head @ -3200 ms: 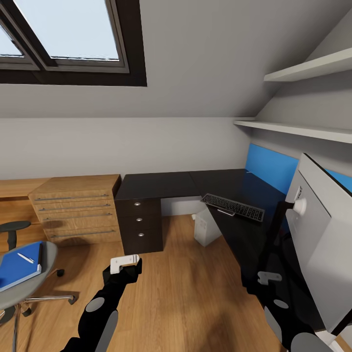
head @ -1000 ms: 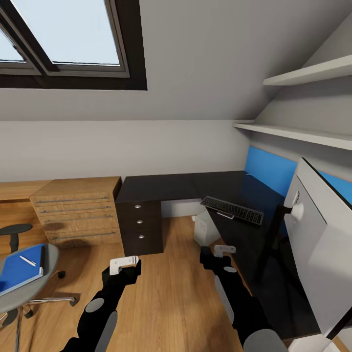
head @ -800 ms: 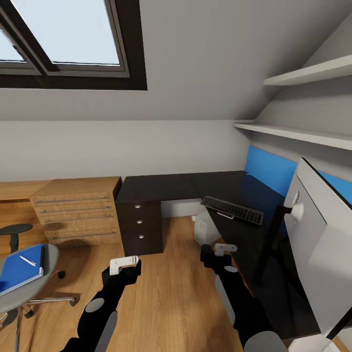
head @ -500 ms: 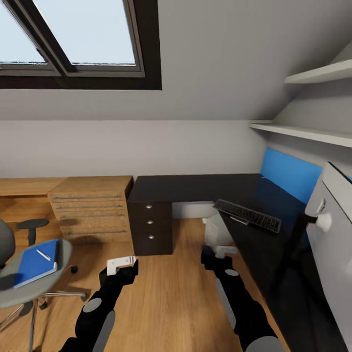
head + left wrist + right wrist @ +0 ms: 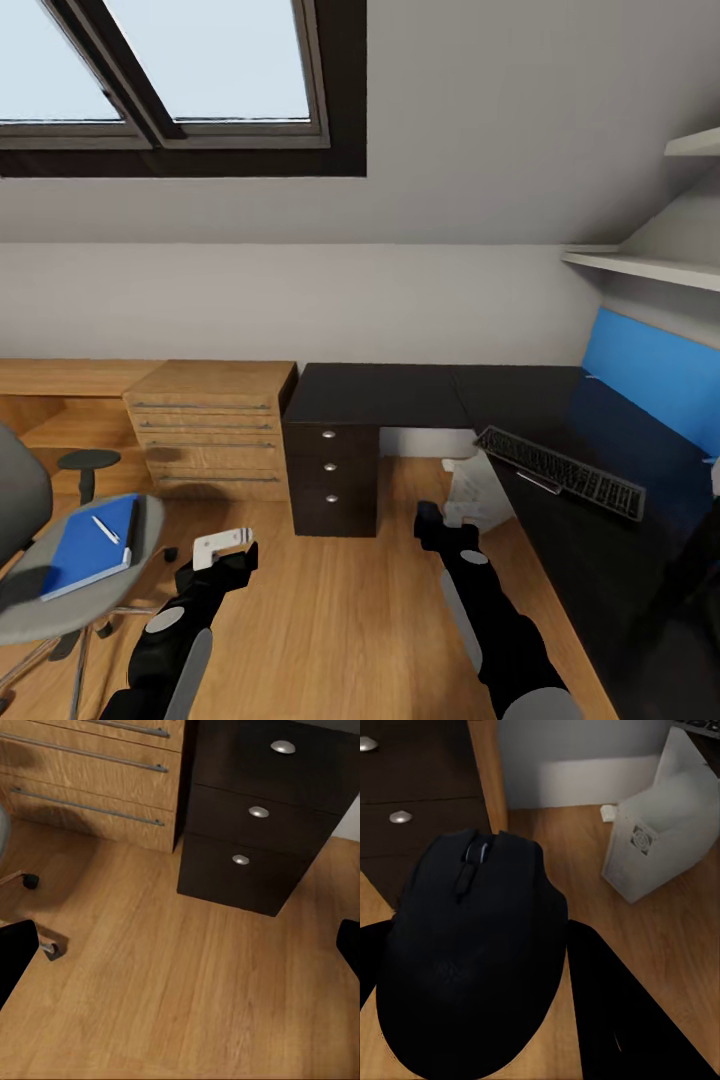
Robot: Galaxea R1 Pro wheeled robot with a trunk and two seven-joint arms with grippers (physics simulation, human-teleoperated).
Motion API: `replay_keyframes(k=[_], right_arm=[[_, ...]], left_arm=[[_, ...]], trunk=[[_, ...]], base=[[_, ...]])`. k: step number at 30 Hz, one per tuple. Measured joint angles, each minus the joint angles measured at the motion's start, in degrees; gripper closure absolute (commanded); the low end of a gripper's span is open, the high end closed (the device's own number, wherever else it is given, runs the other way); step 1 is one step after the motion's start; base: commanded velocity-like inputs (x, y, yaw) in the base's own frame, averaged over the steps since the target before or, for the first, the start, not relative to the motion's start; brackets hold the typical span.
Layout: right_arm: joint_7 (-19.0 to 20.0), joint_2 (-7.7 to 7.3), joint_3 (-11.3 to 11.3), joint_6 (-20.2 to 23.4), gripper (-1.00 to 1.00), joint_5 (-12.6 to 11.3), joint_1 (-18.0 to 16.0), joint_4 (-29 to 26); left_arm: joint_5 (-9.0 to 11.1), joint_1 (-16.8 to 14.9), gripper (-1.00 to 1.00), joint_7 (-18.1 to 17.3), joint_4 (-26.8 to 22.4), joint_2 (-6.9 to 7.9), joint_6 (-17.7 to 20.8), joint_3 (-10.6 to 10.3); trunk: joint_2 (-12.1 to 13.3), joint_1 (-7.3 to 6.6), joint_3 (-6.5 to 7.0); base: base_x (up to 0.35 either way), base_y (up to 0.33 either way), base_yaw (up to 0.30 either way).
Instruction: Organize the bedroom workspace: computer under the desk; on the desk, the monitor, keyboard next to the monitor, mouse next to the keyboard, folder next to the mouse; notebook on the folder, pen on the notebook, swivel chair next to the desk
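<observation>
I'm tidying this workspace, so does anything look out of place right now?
Yes. The folder with the pen on it lies on the swivel chair seat, not the desk. The mouse sits in the right gripper, off the desk. The keyboard lies on the desk.

No legible text, labels or nos. anywhere.

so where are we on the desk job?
Done: keyboard lies on the desk; computer stands on the floor by it. In hand: right gripper holds the mouse. Left: folder and pen on the swivel chair.
</observation>
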Motion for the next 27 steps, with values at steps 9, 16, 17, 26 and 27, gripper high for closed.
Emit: replay_keyframes(k=[9, 16, 17, 26, 27], right_arm=[[0.0, 0.00, -0.1, 0.0, 1.00, 0.0, 0.0, -0.9], [-0.1, 0.00, 0.0, 0.0, 1.00, 0.0, 0.1, -0.9], [-0.1, 0.00, 0.0, 0.0, 1.00, 0.0, 0.1, -0.9], [-0.1, 0.00, 0.0, -0.8, 1.00, 0.0, 0.1, -0.9], [-0.1, 0.00, 0.2, -1.0, 1.00, 0.0, 0.4, -0.9]], left_arm=[[0.2, 0.0, -1.00, 0.0, 0.1, -0.14, 0.0, 0.1], [0.2, 0.0, -1.00, 0.0, 0.1, -0.21, -0.1, 0.3], [0.2, 0.0, -1.00, 0.0, 0.1, -0.22, -0.1, 0.3], [0.2, 0.0, -1.00, 0.0, 0.1, -0.27, -0.2, 0.0], [0.1, 0.0, -1.00, 0.0, 0.1, -0.30, -0.2, -0.2]], trunk=[[0.0, 0.00, 0.00], [0.0, 0.00, 0.00], [0.0, 0.00, 0.00], [0.0, 0.01, 0.00], [0.0, 0.02, -0.01]], base=[[0.322, 0.000, 0.000], [0.322, 0.000, 0.137], [0.322, 0.000, 0.239], [0.276, 0.000, 0.262], [0.071, 0.000, 0.271]])
